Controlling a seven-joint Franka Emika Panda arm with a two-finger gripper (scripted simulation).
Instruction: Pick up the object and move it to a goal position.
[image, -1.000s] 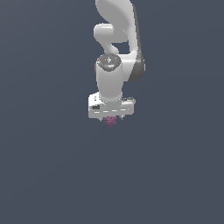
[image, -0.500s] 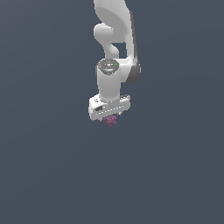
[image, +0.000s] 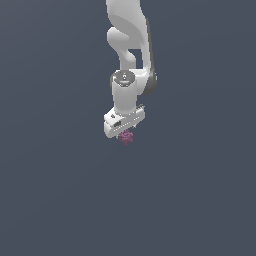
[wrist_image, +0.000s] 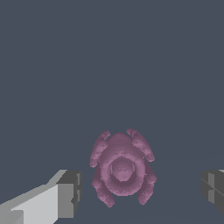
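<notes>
In the exterior view, the white arm (image: 128, 60) hangs from the top centre of the frame; its gripper (image: 125, 131) sits just above the purple blob (image: 126, 137) at mid-frame. In the wrist view, the blob (wrist_image: 122, 167) lies between wide-apart fingers (wrist_image: 70, 194), touching neither.

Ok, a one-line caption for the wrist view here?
Wrist view: the open gripper straddles the bumpy magenta object, one finger on each side, neither touching it.

The object (wrist_image: 121, 168) is a small, bumpy, pinkish-purple lump. It has a round middle with a ring on it and little knobby bits sticking out around it. In the exterior view the object (image: 126, 137) looks tiny.
</notes>
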